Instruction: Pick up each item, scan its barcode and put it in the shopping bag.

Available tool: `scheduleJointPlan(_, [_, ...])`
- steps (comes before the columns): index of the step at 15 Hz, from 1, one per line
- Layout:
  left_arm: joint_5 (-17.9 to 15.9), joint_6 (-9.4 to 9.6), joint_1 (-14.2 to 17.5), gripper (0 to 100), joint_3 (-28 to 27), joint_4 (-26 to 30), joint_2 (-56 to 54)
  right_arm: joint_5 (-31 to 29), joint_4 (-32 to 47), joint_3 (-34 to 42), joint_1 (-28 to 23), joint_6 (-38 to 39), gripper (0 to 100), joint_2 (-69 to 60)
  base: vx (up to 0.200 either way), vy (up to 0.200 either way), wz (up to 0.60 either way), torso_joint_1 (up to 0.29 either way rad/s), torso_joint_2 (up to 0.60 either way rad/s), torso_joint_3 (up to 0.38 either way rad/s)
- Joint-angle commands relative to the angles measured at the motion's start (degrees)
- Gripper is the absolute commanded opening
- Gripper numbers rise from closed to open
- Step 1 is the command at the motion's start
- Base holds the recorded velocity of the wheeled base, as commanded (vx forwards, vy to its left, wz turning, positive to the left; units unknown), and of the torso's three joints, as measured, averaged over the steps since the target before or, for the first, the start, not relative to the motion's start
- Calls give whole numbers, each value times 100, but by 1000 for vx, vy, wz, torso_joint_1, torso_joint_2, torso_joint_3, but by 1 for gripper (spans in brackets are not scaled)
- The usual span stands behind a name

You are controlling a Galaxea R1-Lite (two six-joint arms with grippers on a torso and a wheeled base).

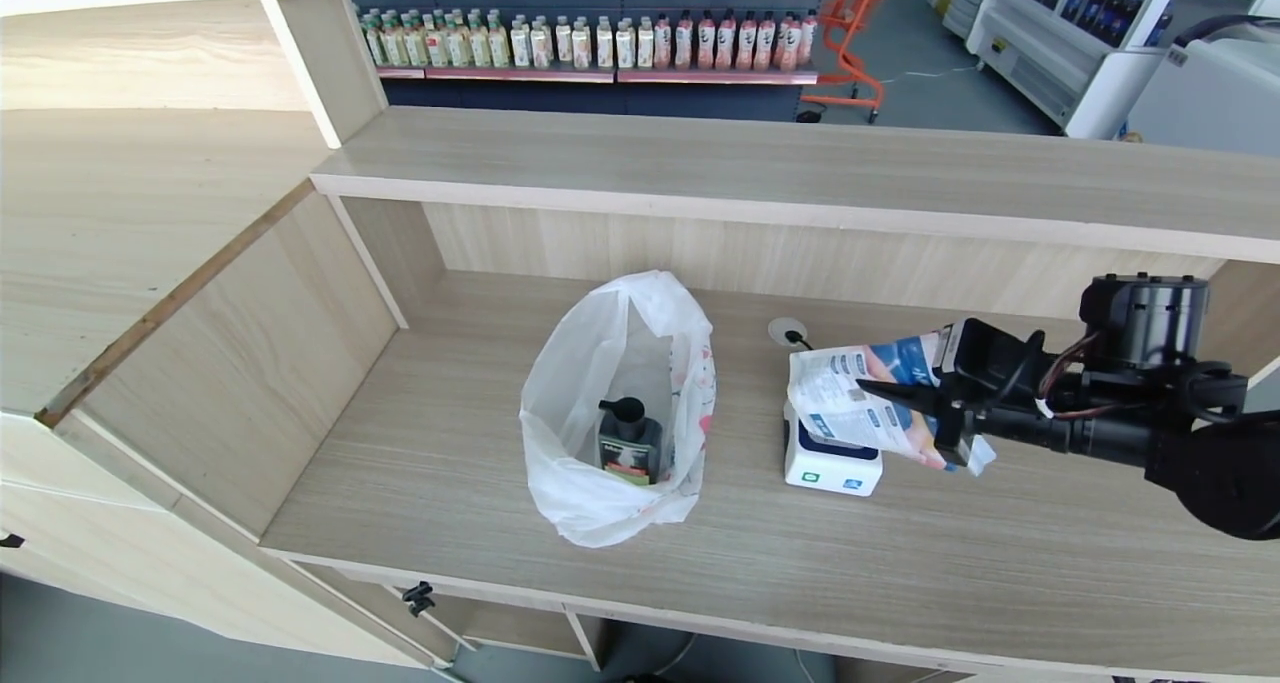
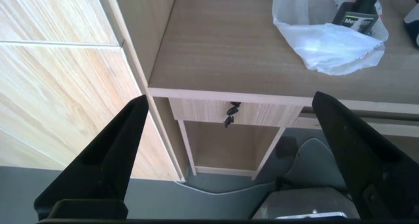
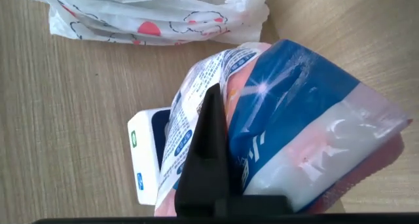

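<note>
My right gripper (image 1: 905,403) is shut on a soft blue, white and pink package (image 1: 860,393), holding it just above the white barcode scanner (image 1: 832,460) on the counter. In the right wrist view a dark finger (image 3: 206,152) presses across the package (image 3: 301,119), with the scanner (image 3: 144,158) underneath. A white shopping bag (image 1: 610,413) stands open to the left of the scanner, and a dark pump bottle (image 1: 630,441) stands inside it. My left gripper (image 2: 229,165) is open and holds nothing. It is held above counter height at the front edge, with the bag (image 2: 327,40) ahead of it and to the right.
A raised wooden ledge (image 1: 800,173) runs behind the counter and a wooden side wall (image 1: 250,363) closes its left end. A cable grommet (image 1: 790,333) sits behind the scanner. Below the front edge is a drawer with a key (image 2: 230,114). Bare counter (image 1: 900,563) lies in front.
</note>
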Motion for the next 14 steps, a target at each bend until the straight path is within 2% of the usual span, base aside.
scheduleJointPlan(1, [1,0,1,100,1,2,6,264,-75,-370,-19,-356,0,636,0,0,0,0,0,0])
scheduleJointPlan(8, [1,0,1,100,1,2,6,344,-48,-651,16,-602,0,715,0,0,0,0,0,0])
scheduleJointPlan(14, [1,0,1,100,1,2,6,229,-31,-502,-19,-619,0,434,0,0,0,0,0,0])
